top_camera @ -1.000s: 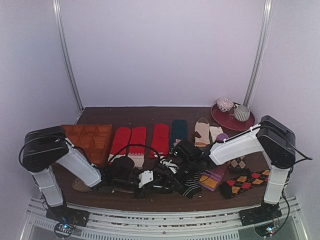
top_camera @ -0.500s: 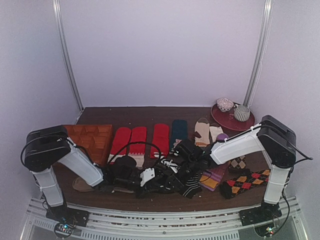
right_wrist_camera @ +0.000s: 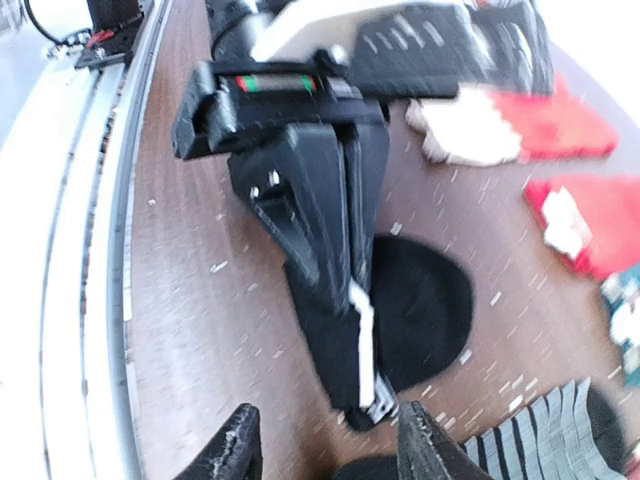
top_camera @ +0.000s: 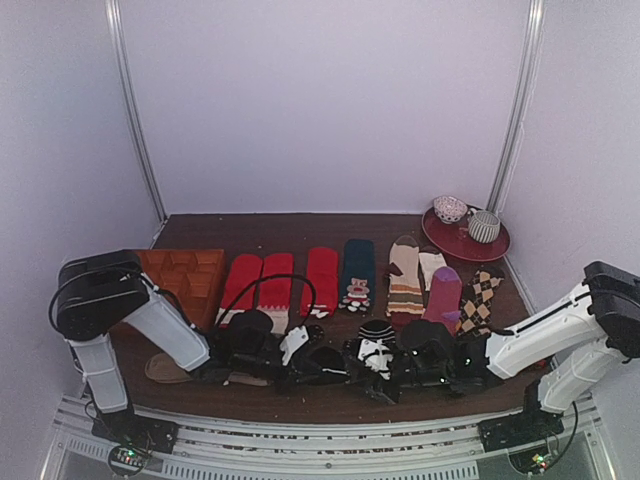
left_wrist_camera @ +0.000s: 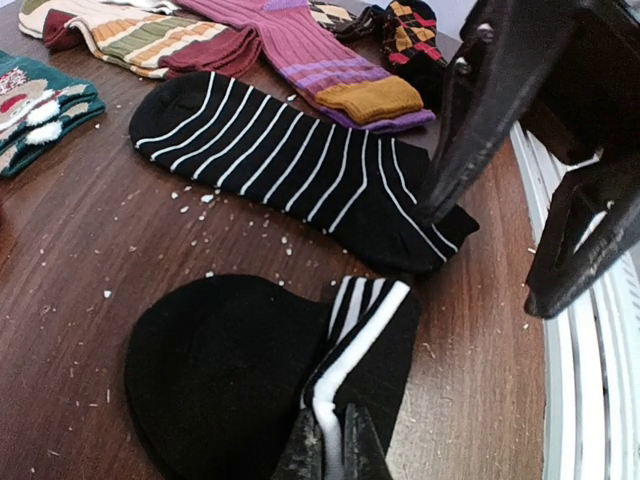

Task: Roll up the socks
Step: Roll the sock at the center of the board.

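The mostly black sock (left_wrist_camera: 220, 380) lies on the table with its white-banded cuff toward me. My left gripper (left_wrist_camera: 335, 455) is shut on that cuff's white edge. The thinly striped black sock (left_wrist_camera: 300, 165) lies flat just beyond it, apart from it. My right gripper (right_wrist_camera: 330, 450) is open and empty, low over the table, facing the left gripper (right_wrist_camera: 330, 210) and the black sock (right_wrist_camera: 420, 310); the striped sock (right_wrist_camera: 560, 430) is at its right. From above, both grippers (top_camera: 308, 362) (top_camera: 388, 372) meet near the front edge by the black sock (top_camera: 328, 360) and striped sock (top_camera: 376, 338).
A row of other socks lies behind: red pairs (top_camera: 260, 280), a dark green one (top_camera: 357, 262), a tan striped one (top_camera: 403, 272), a purple one (top_camera: 443, 295), argyle ones (top_camera: 480, 295). An orange wooden tray (top_camera: 185, 272) sits left. A red plate (top_camera: 452, 240) with bowls stands back right.
My right arm has swung back from over the middle socks to the front edge, uncovering them, and its gripper now faces the left one. The left gripper has hardly moved.
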`<state>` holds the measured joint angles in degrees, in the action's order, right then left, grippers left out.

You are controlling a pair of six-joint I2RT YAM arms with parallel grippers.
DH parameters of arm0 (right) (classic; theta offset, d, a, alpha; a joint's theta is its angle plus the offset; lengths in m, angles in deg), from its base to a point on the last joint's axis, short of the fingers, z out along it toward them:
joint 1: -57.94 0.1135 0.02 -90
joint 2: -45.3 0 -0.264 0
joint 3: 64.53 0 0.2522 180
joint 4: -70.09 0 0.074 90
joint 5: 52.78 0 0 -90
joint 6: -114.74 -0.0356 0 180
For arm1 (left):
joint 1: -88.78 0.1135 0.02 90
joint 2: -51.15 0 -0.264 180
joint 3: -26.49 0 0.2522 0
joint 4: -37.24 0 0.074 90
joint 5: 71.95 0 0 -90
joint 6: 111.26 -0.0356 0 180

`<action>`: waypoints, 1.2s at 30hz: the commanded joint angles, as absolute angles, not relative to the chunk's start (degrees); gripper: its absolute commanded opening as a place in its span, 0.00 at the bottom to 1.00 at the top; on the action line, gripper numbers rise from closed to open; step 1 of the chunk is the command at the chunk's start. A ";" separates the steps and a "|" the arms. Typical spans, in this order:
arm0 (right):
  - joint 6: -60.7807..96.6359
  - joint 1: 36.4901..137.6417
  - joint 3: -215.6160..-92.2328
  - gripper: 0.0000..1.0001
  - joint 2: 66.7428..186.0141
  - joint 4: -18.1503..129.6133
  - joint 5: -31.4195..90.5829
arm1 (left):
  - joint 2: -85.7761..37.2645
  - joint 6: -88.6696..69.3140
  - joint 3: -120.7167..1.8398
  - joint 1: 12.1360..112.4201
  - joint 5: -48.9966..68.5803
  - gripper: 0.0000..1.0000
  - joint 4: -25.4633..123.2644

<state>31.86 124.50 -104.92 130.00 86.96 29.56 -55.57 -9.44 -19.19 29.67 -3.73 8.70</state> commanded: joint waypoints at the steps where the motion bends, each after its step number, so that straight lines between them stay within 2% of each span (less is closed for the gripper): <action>1: 43.39 128.56 -106.49 0.47 132.62 91.71 41.71 | -60.88 -6.99 -16.36 30.06 -3.23 0.00 23.18; 8: 47.80 131.72 -112.19 0.46 140.04 87.72 46.22 | -61.17 -7.15 -16.33 30.32 -4.12 0.00 23.21; 17: 47.08 131.83 -113.03 0.41 144.73 86.32 49.23 | -61.25 -8.44 -16.18 30.67 -6.24 0.00 23.57; 26: 47.09 131.83 -114.22 0.31 148.30 85.36 52.43 | -61.52 -9.51 -16.01 30.86 -9.03 0.00 23.58; 28: 47.43 131.85 -113.69 0.31 148.10 86.86 52.74 | -61.68 -9.65 -15.90 30.86 -9.16 0.00 23.61; 32: 48.55 131.81 -112.70 0.41 146.71 89.48 52.72 | -61.96 -9.74 -15.88 30.86 -9.40 0.00 23.60; 36: 49.20 131.72 -115.75 0.41 149.23 85.87 51.12 | -61.96 -9.83 -16.01 30.94 -9.54 0.00 23.60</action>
<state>48.36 131.91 -113.73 146.48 89.82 51.05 -57.23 -8.74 -19.17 31.48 -9.39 6.45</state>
